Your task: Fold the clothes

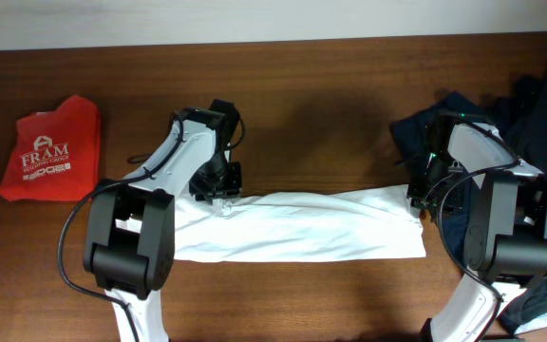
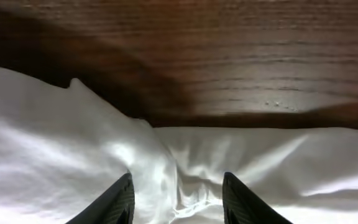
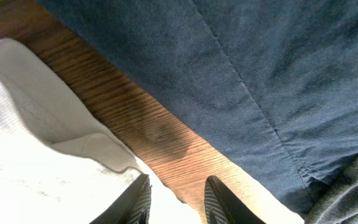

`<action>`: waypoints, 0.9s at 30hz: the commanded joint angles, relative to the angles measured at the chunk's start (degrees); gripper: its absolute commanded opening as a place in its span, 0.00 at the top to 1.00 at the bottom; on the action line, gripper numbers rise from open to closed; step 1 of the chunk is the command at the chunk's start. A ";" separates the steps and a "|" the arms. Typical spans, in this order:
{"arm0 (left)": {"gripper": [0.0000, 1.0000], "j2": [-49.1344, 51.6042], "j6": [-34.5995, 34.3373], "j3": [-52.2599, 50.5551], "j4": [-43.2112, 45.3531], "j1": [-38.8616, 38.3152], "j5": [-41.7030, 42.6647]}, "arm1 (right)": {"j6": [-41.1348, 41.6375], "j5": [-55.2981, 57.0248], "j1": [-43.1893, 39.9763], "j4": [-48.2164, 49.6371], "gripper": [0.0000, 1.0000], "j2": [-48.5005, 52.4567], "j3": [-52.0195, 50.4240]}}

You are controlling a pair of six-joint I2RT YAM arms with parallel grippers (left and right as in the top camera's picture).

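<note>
Closest to the lens in the overhead view are the two black-and-white arms, both bent down over the table. The left gripper (image 1: 221, 201) sits on the far edge of the long white jersey T-shirt (image 1: 302, 228). The shirt lies stretched out as a flat band across the middle of the dark brown wooden table (image 1: 321, 95). The right gripper (image 1: 418, 204) is at the shirt's other end. Well off to the left there's a folded red garment printed "FRAM" (image 1: 50, 152), and a loose heap of navy and dark garments (image 1: 530, 104) crowds the right side.

Left wrist view: the fingers (image 2: 120, 199) are spread apart, straddling a soft puckered ridge of the white fabric with nothing pinched. The cloth is smooth with shallow creases, and there's bare wood grain beyond its edge.

Right wrist view: the jaws are apart here too. Wood shows in the gap and the white hem just reaches one finger. Behind is navy woven cloth (image 3: 260, 74) with a stitched seam.

My take: this looks like the grab before a lengthwise fold. To do it well, both sides should bite the same edge with all layers together, then lift level so the band doesn't twist. The right one should avoid snagging the navy stuff.
</note>
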 commanded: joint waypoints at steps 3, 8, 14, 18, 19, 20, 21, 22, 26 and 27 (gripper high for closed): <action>0.59 0.85 -0.74 -2.45 0.61 -0.28 -2.91 | 0.50 1.11 -0.04 -0.09 0.68 -0.66 -0.28; 1.00 0.83 -0.72 -3.02 0.61 -0.28 -2.49 | 0.50 1.11 -0.04 -0.22 0.67 -0.66 -0.28; 1.00 -0.17 -0.70 4.48 -12.07 -0.57 -2.47 | 0.50 1.14 -0.04 -0.22 0.67 -0.66 -0.28; 1.00 -0.20 -0.24 2.73 -15.85 -4.39 -2.45 | 0.50 1.14 -0.04 -0.22 0.67 -0.66 -0.28; 1.00 -0.20 -0.24 1.92 -15.78 -5.44 -2.45 | 0.48 1.14 -0.04 -0.24 0.67 -0.66 -0.28; 0.99 -0.20 -0.07 0.66 -15.67 -6.71 -2.49 | 0.48 1.18 -0.04 -0.26 0.67 -0.66 -0.28; 1.00 -0.20 1.03 -2.27 -16.02 -8.94 -2.47 | 0.46 1.18 -0.04 -0.26 0.67 -0.66 -0.28; 0.99 -0.20 1.03 -4.15 -15.65 -10.12 -2.47 | 0.48 1.18 -0.04 -0.26 0.67 -0.66 -0.28; 0.99 -0.20 1.01 -6.78 -12.37 -12.07 -2.43 | 0.48 1.16 -0.04 -0.28 0.67 -0.66 -0.28; 0.99 -0.20 1.01 -6.78 -12.61 -12.33 -1.81 | 0.48 1.16 -0.04 -0.28 0.67 -0.66 -0.28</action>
